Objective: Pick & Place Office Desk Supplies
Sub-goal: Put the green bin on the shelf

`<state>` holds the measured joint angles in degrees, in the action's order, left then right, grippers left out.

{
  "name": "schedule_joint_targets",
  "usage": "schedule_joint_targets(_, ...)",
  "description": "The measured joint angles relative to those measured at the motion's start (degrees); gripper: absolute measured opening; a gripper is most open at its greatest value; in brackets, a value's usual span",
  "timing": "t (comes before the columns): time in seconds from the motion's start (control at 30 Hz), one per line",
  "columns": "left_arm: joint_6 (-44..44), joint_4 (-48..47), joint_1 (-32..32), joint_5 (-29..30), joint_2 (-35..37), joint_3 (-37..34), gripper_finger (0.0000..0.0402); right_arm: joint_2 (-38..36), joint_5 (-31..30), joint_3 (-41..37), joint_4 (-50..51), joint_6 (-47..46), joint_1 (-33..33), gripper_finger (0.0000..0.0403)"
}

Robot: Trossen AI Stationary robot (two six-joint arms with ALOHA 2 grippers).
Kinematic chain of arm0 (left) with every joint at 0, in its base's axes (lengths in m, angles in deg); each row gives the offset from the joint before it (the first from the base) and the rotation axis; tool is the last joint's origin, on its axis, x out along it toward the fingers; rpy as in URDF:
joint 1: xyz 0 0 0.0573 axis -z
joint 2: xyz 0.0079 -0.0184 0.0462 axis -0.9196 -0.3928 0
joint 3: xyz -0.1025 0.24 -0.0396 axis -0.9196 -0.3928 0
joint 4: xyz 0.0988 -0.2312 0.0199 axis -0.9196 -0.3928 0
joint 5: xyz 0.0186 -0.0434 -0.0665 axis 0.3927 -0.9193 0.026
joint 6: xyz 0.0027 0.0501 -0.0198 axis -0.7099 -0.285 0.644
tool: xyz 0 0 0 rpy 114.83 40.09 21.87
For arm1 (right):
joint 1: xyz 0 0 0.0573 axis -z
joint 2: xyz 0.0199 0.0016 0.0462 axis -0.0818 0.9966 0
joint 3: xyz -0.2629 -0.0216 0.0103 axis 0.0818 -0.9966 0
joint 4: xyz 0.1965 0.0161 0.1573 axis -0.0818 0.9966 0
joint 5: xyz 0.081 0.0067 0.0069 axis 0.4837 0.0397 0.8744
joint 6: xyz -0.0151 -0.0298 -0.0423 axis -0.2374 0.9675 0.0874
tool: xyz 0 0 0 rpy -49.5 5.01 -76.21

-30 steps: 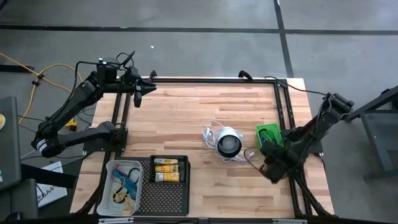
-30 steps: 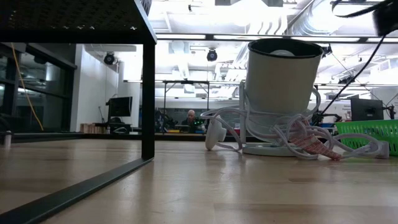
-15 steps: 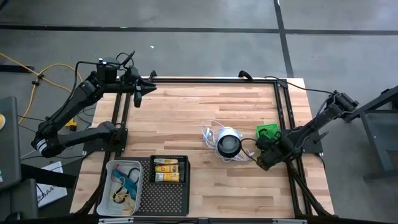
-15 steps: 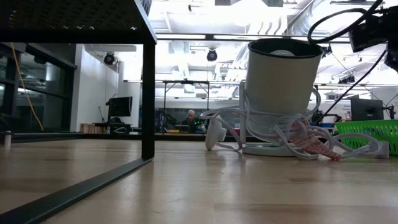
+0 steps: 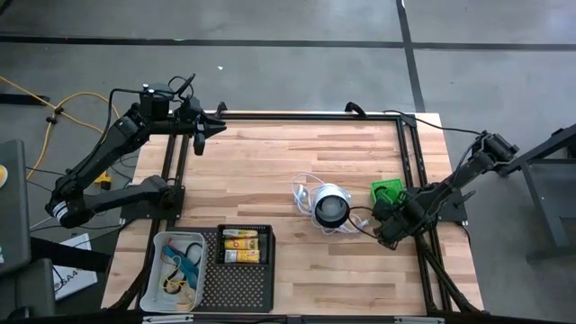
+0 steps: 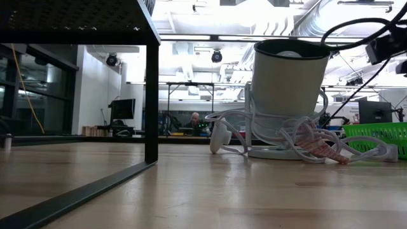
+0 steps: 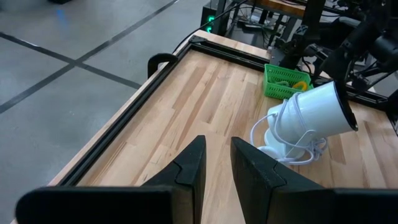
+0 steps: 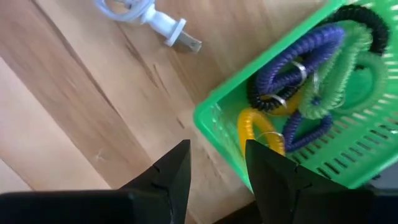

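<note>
A green basket (image 5: 389, 191) on the table's right side holds purple (image 8: 311, 50), green (image 8: 348, 68), yellow (image 8: 255, 127) and black (image 8: 367, 15) coil loops. My right gripper (image 5: 385, 229) hangs open and empty just on the near side of the basket; its own view (image 8: 214, 168) looks down on the basket's corner. Yellow-and-white packs (image 5: 243, 245) lie in the black tray (image 5: 243, 279). Teal cords (image 5: 180, 263) lie in the clear tray (image 5: 160, 247). My left gripper (image 5: 200, 126) waits at the far left edge, its fingers (image 7: 189, 168) a narrow gap apart.
A round white-and-black lamp (image 5: 330, 205) stands mid-table, left of the basket, with its white cord and plug (image 8: 177, 31) strewn around its base (image 6: 280, 151). The black frame rail (image 5: 409, 153) runs along the right edge. Bare wood lies between the lamp and the trays.
My right gripper has come down slightly beside the green basket, and has stayed empty. The left arm has kept still.
</note>
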<state>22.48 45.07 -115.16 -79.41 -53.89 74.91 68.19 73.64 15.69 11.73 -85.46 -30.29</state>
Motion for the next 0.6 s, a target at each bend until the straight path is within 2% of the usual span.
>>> schedule_joint_targets(0.6,0.00,0.00,0.00,0.00,0.00,0.00,0.0069,0.00,0.27,-6.23,-6.04,4.94,-0.02,0.0140)
